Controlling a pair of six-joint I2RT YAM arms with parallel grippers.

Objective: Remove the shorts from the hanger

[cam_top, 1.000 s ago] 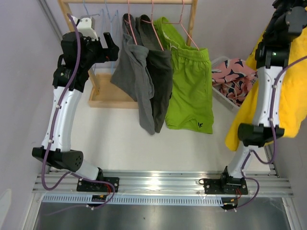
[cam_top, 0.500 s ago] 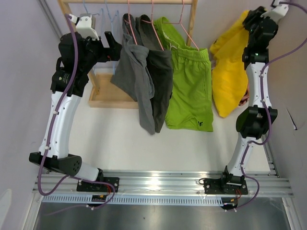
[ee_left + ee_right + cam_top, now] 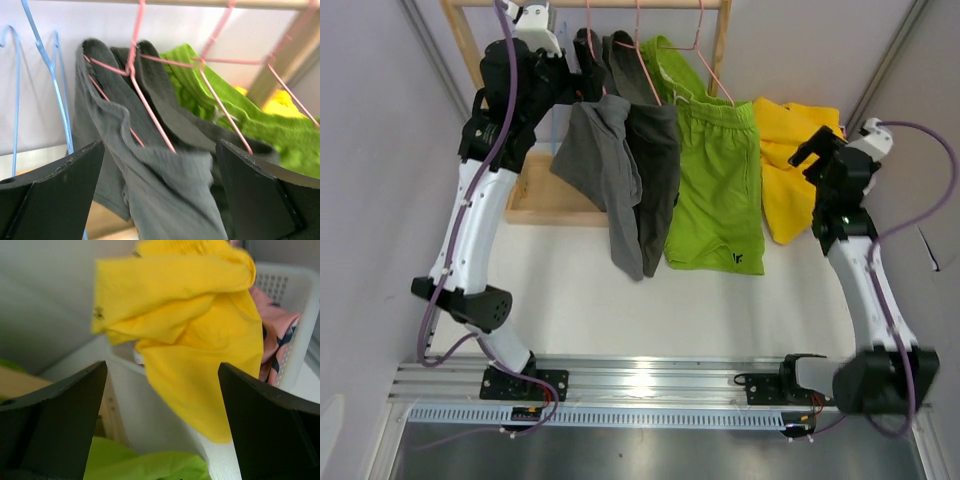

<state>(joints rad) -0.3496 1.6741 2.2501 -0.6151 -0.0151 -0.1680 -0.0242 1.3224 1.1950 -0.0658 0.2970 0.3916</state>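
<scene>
Pink patterned shorts [image 3: 281, 332] mostly hidden behind yellow shorts [image 3: 200, 330], which drape over white basket [image 3: 295, 280] rim. Dark grey shorts [image 3: 620, 180] and lime green shorts [image 3: 715, 190] hang on pink hangers [image 3: 131, 65]. Blue hangers [image 3: 50, 67]: seemingly two. Left gripper [image 3: 160, 150], right gripper [image 3: 162, 367]: jaws wide, empty.

Pale grey walls [image 3: 370, 150] left and right. White tabletop [image 3: 590, 310] centre. Wooden rack [image 3: 722, 40] top centre, wooden base [image 3: 545, 208] below. Aluminium rail [image 3: 650, 378] along bottom.

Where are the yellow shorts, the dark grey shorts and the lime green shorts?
yellow shorts [image 3: 785, 195], top external view, middle of the draped fabric.
dark grey shorts [image 3: 620, 200], top external view, on the hanging leg.
lime green shorts [image 3: 715, 190], top external view, front panel.
</scene>
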